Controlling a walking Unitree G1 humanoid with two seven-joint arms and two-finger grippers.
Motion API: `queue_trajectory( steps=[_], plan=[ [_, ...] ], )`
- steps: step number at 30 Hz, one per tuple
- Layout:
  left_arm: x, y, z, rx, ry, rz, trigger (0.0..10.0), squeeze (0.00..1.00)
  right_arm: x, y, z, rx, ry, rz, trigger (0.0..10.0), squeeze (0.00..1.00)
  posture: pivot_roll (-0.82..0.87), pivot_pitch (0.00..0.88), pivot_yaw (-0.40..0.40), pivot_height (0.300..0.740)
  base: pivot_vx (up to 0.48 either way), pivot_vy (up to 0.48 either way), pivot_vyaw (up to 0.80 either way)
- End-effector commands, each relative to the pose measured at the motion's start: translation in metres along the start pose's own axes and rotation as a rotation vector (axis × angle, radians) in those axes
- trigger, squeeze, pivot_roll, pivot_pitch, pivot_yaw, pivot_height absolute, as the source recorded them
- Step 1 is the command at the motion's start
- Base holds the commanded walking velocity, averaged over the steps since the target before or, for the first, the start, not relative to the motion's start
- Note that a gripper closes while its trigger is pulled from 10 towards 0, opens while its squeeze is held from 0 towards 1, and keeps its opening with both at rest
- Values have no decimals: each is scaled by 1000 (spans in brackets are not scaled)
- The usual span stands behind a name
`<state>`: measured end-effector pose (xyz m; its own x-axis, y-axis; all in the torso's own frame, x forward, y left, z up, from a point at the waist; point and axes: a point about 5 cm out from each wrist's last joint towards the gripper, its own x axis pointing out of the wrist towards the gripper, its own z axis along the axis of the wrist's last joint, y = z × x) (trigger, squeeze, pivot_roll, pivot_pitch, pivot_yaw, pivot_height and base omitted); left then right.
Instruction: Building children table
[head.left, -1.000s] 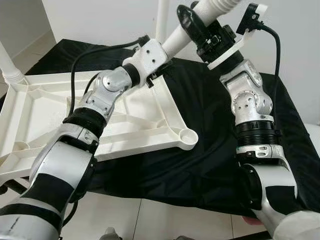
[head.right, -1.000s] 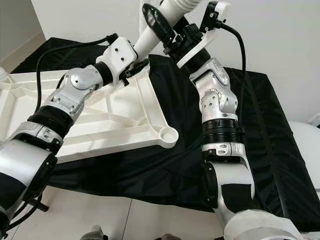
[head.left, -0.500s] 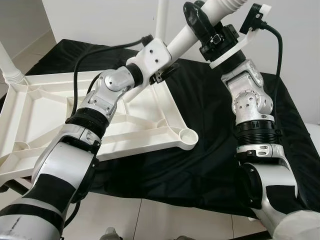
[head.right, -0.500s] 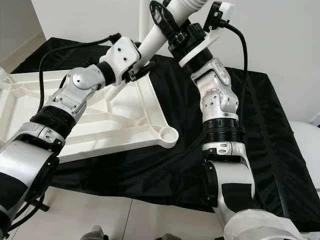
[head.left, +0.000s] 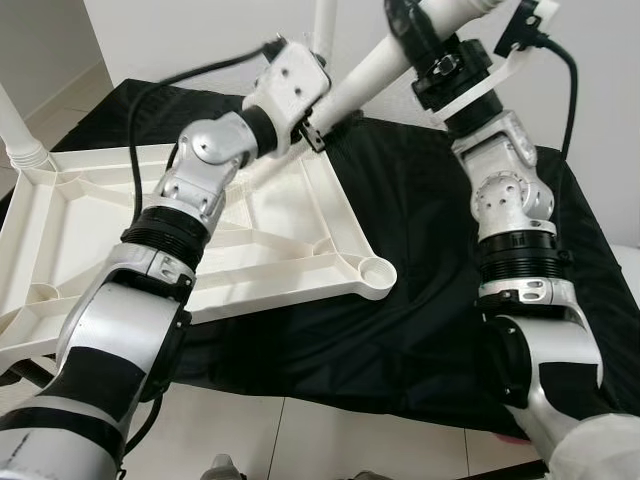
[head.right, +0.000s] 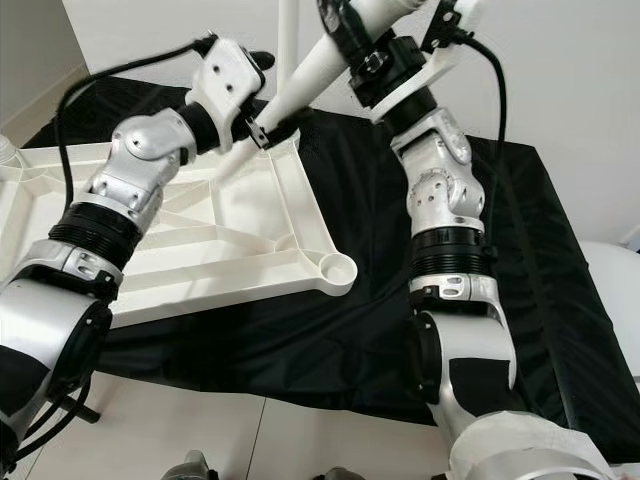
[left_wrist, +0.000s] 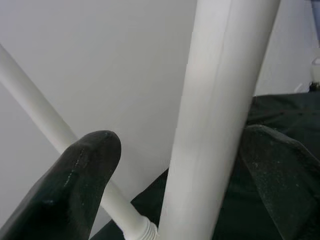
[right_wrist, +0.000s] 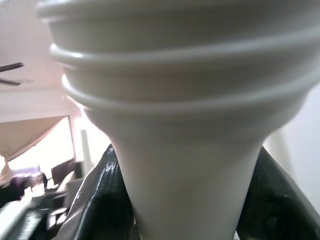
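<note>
A white table top (head.left: 300, 250) lies upside down on the black cloth, with a round leg socket (head.left: 378, 270) at its near right corner. My right gripper holds one long white table leg (head.left: 372, 72) slanting in the air above the top's far right corner. My left gripper (head.left: 318, 125) is open around the leg's lower part (left_wrist: 220, 115), one black finger (left_wrist: 85, 185) on each side. My right gripper (head.right: 345, 15) is shut just below the leg's ribbed upper end (right_wrist: 175, 125), at the picture's top edge.
A fitted leg (head.left: 325, 25) stands upright at the top's far right corner, another leg (head.left: 15, 125) at the far left. The black cloth (head.left: 420, 300) covers the surface to the right. White floor tiles (head.left: 330, 440) lie near my feet, and a white wall stands behind.
Both arms have risen, the right one carrying the slanted leg upward and a little to the right. The left gripper has lifted higher above the top's far rim.
</note>
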<state>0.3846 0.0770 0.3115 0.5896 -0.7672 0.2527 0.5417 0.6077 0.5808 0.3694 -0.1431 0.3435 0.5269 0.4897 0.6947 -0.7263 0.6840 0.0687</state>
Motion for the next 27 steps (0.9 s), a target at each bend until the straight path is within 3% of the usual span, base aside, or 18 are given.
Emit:
queue_trajectory(
  steps=[1,3,9,14,15,16,18,22,26,27],
  plan=[
    [1,11,15,-16,-50,21,10000,0,0,-7,9,-20,-38,-44,10000,0,-6,0,-22,740,0,0,0],
    [-3,15,22,-47,-85,31,10000,0,-3,-21,22,-20,-106,-136,10000,0,-6,0,-23,740,0,0,0],
    [-10,21,19,-68,-75,58,10000,0,-7,-31,33,-35,-149,-200,10000,0,-9,0,-22,740,0,0,0],
    [-17,28,14,-323,-112,124,10000,0,-12,-39,45,0,-245,-245,10000,0,-11,0,-19,740,0,0,0],
    [-17,28,14,-323,-112,124,10000,0,-12,-39,45,0,-245,-245,10000,0,-11,0,-19,740,0,0,0],
    [-16,26,12,-425,-126,142,10000,0,-10,-37,45,6,-255,-236,10000,0,-11,0,-19,740,0,0,0],
    [-16,26,12,-448,-127,145,10000,0,-10,-37,45,7,-258,-236,10000,0,-11,0,-19,740,0,0,0],
    [-11,14,4,-587,-108,146,10000,0,-4,-32,42,34,-274,-205,10000,0,-5,0,-21,740,0,0,0],
    [-10,11,2,-623,-108,144,10000,0,-3,-31,42,38,-278,-201,10000,0,-5,0,-21,740,0,0,0],
    [-8,6,0,-714,-113,149,10000,0,-2,-31,43,50,-299,-200,10000,0,-4,0,-22,740,0,0,0]
  ],
)
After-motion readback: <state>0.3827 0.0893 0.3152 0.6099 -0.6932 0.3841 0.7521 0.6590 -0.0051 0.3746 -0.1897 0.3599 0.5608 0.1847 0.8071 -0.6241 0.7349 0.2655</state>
